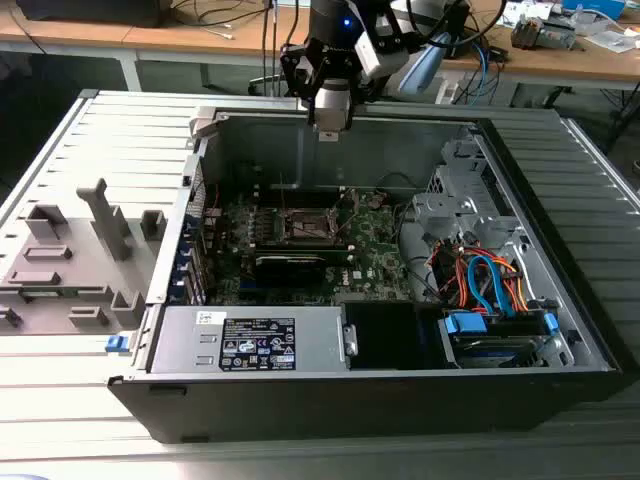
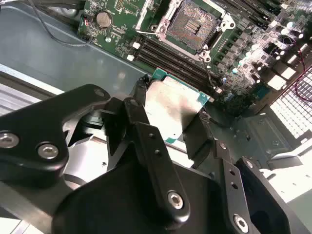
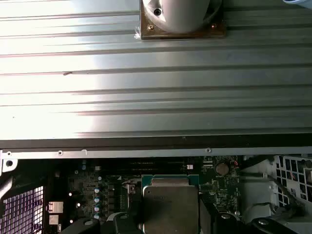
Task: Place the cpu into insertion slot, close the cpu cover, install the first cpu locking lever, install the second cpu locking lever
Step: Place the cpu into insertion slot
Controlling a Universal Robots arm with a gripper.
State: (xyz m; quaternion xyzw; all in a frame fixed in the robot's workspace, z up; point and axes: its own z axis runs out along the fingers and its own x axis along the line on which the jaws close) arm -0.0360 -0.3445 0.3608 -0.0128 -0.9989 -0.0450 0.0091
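The cpu (image 2: 173, 109) is a small flat square chip with a silvery-tan metal face and a thin green edge showing at its corners. It hangs in the air, tilted, above the far part of the motherboard (image 2: 243, 53), clear of the board. In the first wrist view the cpu (image 3: 169, 207) sits just over the far wall of the computer case (image 3: 146, 152).

The gripper (image 2: 169, 117) has its two black fingers (image 2: 197, 136) drawn in narrow, pressing on opposite edges of the chip, so the chip is clamped between them.

The insertion slot (image 2: 191, 27) lies uncovered on the green board, a dark square centre inside a silvery rim, well apart from the held chip. In the exterior view the gripper (image 1: 330, 110) hovers at the far rim of the open case, with the slot (image 1: 308, 225) nearer and lower, about mid-board. Grey fixtures (image 1: 70, 260) stand on the ribbed metal table (image 1: 60, 400) at the exterior view's left.
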